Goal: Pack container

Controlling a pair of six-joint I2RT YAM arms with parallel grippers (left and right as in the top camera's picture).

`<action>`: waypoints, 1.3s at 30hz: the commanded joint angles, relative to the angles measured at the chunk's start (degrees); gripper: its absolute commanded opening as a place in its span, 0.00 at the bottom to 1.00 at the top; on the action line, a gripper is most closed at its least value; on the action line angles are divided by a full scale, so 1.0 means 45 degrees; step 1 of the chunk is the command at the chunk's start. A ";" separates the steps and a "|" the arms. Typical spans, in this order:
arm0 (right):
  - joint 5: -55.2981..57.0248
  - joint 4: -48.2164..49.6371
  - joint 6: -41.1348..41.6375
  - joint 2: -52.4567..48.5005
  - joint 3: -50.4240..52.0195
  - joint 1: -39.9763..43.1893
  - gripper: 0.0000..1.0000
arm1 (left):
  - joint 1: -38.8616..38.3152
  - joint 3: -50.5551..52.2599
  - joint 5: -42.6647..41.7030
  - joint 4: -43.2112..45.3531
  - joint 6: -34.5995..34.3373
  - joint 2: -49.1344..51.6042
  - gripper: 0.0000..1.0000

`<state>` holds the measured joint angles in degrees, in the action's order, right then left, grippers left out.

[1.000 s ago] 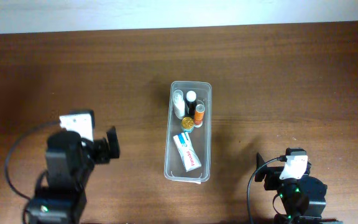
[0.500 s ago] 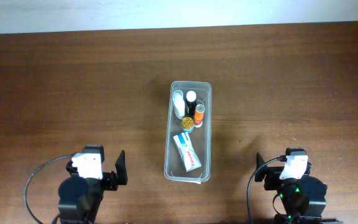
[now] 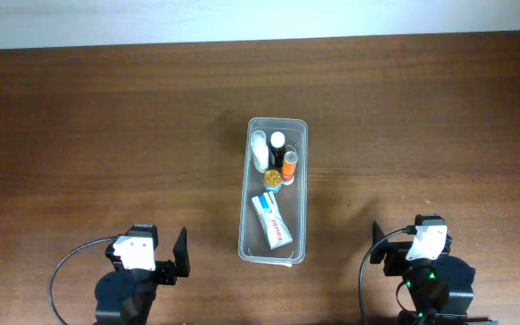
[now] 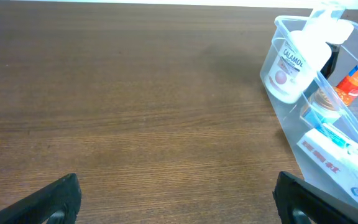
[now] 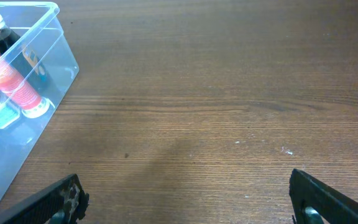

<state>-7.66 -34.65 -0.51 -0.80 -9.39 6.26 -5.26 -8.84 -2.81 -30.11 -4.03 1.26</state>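
Note:
The clear plastic container (image 3: 298,194) stands at the table's middle. It holds a white bottle (image 3: 258,150), a black bottle with a white cap (image 3: 278,144), an orange tube (image 3: 290,166), a gold-capped jar (image 3: 272,178) and a white-and-blue medicine box (image 3: 272,220). It also shows in the left wrist view (image 4: 278,28) and the right wrist view (image 5: 64,59). My left gripper (image 4: 179,199) is open and empty near the front edge, left of the container. My right gripper (image 5: 188,196) is open and empty at the front right.
The brown wooden table (image 3: 106,117) runs to a white wall at the back. Both arm bases sit at the front edge, the left (image 3: 129,280) and the right (image 3: 427,275).
My left arm has drawn back toward the front edge and a little to the right. The right arm and the container's contents have not moved.

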 commanded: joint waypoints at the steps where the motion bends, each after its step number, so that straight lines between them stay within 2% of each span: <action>1: -0.0165 -0.0005 -0.0121 0.0121 0.0087 -0.0092 0.98 | 0.0078 0.0160 -0.0024 0.0233 0.0248 -0.0219 0.99; 39: -0.0165 -0.0005 -0.0126 0.0121 0.0087 -0.0092 0.98 | 0.0073 0.0160 0.0136 0.0223 0.0243 -0.0214 0.99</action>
<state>-7.66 -34.65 -0.51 -0.80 -9.39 6.26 -5.26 -8.71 -2.59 -29.34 -4.03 1.10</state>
